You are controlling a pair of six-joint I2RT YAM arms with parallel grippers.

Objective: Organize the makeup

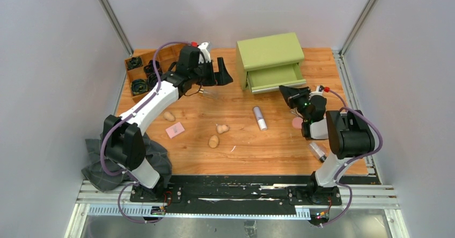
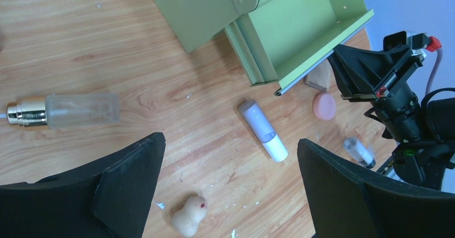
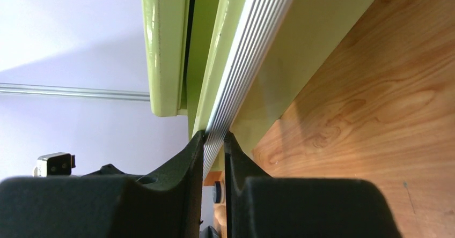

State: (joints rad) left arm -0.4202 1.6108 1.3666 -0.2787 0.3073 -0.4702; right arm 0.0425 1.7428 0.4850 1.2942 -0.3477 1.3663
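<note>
My left gripper (image 1: 214,76) is open and empty, hovering over a clear bottle with a gold cap (image 1: 209,92), which also shows in the left wrist view (image 2: 70,111). My right gripper (image 1: 293,94) is shut on the silver handle (image 3: 236,72) of the green box's open drawer (image 1: 276,77). A silver-white tube (image 1: 260,118) lies mid-table. A pink round puff (image 1: 296,123) and a small clear bottle (image 1: 317,151) lie by the right arm. Three beige sponges (image 1: 169,116) (image 1: 222,128) (image 1: 213,141) and a pinkish square pad (image 1: 175,130) lie centre-left.
A wooden organiser (image 1: 140,72) at the back left holds black coiled bands. A dark grey cloth (image 1: 107,163) hangs over the front left corner. A tan wedge (image 2: 320,76) lies by the drawer's front corner. The green box (image 1: 268,50) stands at the back.
</note>
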